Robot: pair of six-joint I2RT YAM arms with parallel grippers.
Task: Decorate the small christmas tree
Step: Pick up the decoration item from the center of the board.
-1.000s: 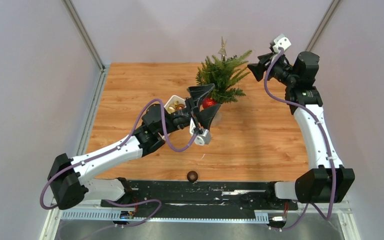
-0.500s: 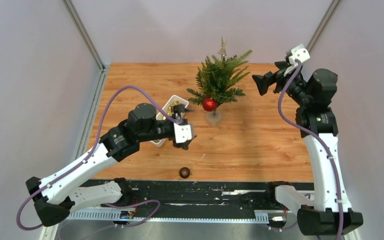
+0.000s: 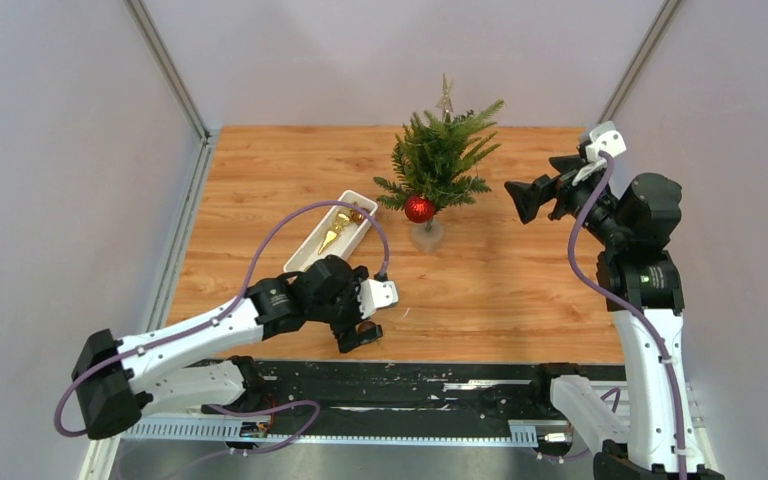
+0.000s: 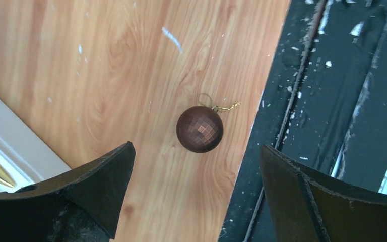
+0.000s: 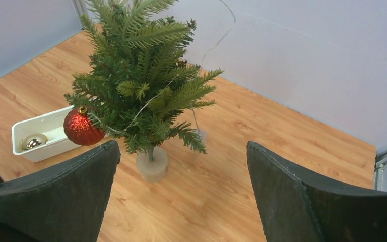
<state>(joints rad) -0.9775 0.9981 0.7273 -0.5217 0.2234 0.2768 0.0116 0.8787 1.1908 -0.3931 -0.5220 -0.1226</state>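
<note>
Since the light-brown wood-grain table (image 3: 260,180) carries everything, it comes first. Near its middle, about midway across, stands the small christmas tree (image 3: 440,160), a bushy green artificial fir on a thin trunk in a clear round base (image 5: 151,166). It looks light and top-heavy, and its needle branches look soft and springy, so a push on a branch would likely tip or slide it. The safest hold is low, at the trunk or base, while ornaments go onto the outer branch tips.

Near it lies the long white plastic tray (image 3: 305,255) with gold ornaments (image 3: 335,232) inside. The right gripper (image 3: 545,180) hovers on the tree's other side, facing it, jaws spread wide and empty. The left gripper (image 3: 358,333) hangs over the table's near edge, jaws likewise spread and holding nothing.

A red glitter ball (image 3: 419,209) hangs from a low branch toward the tray. Below the left jaws a dark brown faceted ball (image 4: 199,129) lies untouched just beside the black rail (image 4: 307,101). It is probably light, slick and prone to rolling, so closing across its middle seems best. Its thin gold hanging loop (image 4: 216,105) is what hooks over a branch.
</note>
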